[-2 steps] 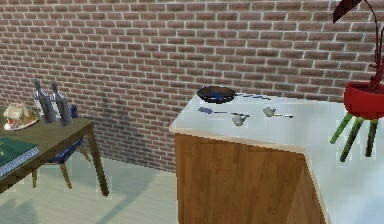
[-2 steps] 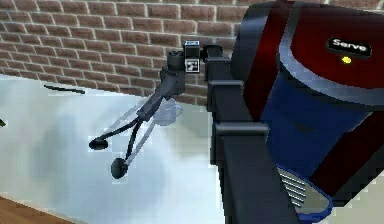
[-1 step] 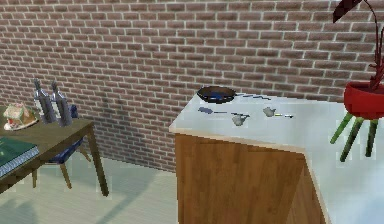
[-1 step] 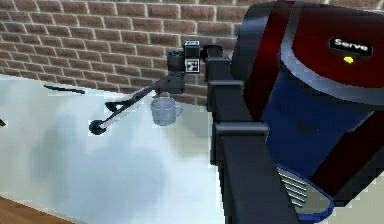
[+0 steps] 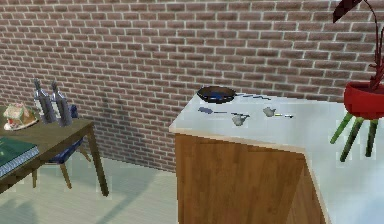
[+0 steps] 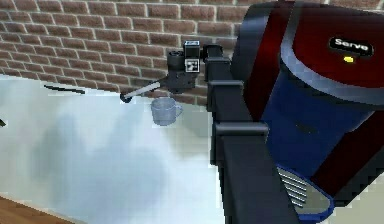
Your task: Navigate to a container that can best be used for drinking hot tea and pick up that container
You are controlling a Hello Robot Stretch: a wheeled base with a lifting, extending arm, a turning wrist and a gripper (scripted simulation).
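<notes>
Coffee machine (image 6: 320, 100), dark red and blue, takes up the right of the arm side view and sits hard against my arm (image 6: 240, 150). Risk: if I swing or pull back skewed toward frame right, the arm scrapes its casing and may shove it along.

Surface (image 6: 70, 150): pale, runs from lower left up to the brick wall (image 6: 90, 35). The wall looks close behind my working spot. Risk: if I extend further, I pin whatever is in front of me against the bricks.

Cup (image 6: 165, 112): small and translucent, it stands upright on the surface at upper centre, just left of the arm's end. My jaws are right at it. I cannot tell whether they are beside, over or touching it, whether they are apart or together, or whether they hold anything. Judgement: the cup is light and slick. Risks: a sideways nudge slides or tips it, and an off-centre hold lets it slip on the lift.

Dark utensil (image 6: 62, 88): lies at upper left, well apart from the cup. Low risk.
</notes>
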